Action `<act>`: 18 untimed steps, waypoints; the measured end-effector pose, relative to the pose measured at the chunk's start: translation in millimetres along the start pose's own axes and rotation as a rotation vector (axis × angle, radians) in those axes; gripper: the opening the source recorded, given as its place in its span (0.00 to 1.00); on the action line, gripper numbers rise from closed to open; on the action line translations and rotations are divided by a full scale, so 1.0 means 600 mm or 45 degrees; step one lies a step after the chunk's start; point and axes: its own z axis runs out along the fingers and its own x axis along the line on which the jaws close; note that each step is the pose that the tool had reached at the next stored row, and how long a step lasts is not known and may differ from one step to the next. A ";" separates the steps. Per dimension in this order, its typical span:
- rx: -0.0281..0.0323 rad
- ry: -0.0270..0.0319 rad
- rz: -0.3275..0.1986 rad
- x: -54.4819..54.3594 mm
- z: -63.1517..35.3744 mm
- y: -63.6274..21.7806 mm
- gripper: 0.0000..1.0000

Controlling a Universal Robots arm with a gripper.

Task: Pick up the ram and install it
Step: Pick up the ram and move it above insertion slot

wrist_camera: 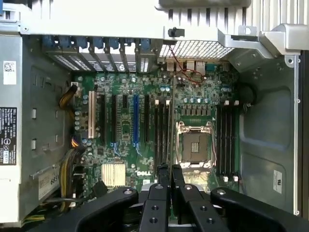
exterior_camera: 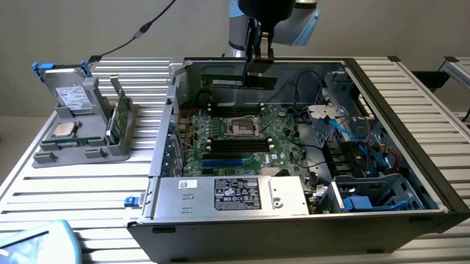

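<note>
Yr jaws are pinched near-shut on the ram [exterior_camera: 236,82], hanging edge-down over the mobo [exterior_camera: 283,135], not seated yet. If it's skewed vs the DIMM slots [wrist_camera: 158,126], it could jam or slip in the grip.

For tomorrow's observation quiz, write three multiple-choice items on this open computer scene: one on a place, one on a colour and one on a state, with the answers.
1. Where is the ram?
A. seated in a black slot
B. lying on the table
C. in the air above the open case

2. What colour is the ram's board?
A. green
B. red
C. white

3. How is the gripper?
A. wide open
B. shut on the ram
C. shut on a cable

Answers:
1. C, the stick hangs clear over the case in the exterior view.
2. A, its board shows green.
3. B, it pinches the stick's top edge.
</note>
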 end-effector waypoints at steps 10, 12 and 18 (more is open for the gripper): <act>0.0188 -0.0014 0.026 0.001 0.015 -0.026 0.13; 0.0221 -0.0015 0.026 0.001 0.018 -0.030 0.13; 0.0245 -0.0005 0.020 0.001 0.036 -0.032 0.13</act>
